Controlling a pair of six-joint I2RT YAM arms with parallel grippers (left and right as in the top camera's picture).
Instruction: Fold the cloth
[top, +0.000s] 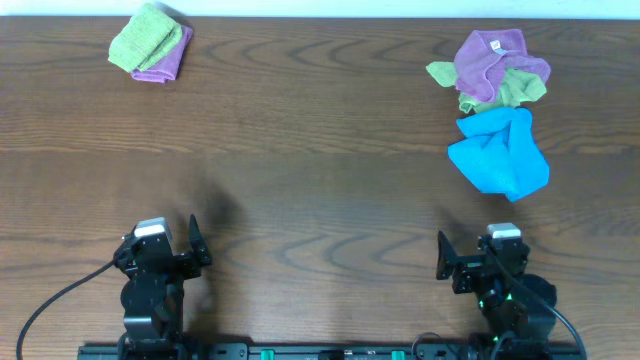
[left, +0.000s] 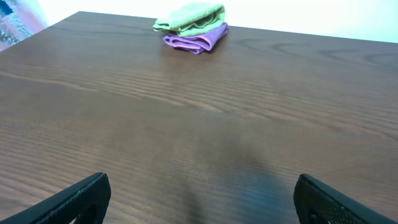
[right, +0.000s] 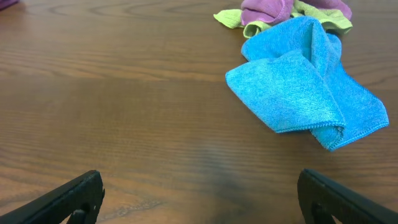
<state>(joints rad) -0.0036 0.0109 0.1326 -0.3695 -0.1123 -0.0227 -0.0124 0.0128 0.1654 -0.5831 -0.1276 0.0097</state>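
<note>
loosely bunched, the cloth (top: 497, 155) runs front-to-back; left end effector (left: 202, 185) and right end effector (right: 200, 180) gape wide.

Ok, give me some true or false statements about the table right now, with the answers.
1. The blue cloth lies crumpled, not folded. True.
2. The right gripper holds the blue cloth. False: it is open and short of the cloth.
3. A folded green cloth lies on a purple cloth. True.
4. The left gripper is shut. False: it is open.
</note>
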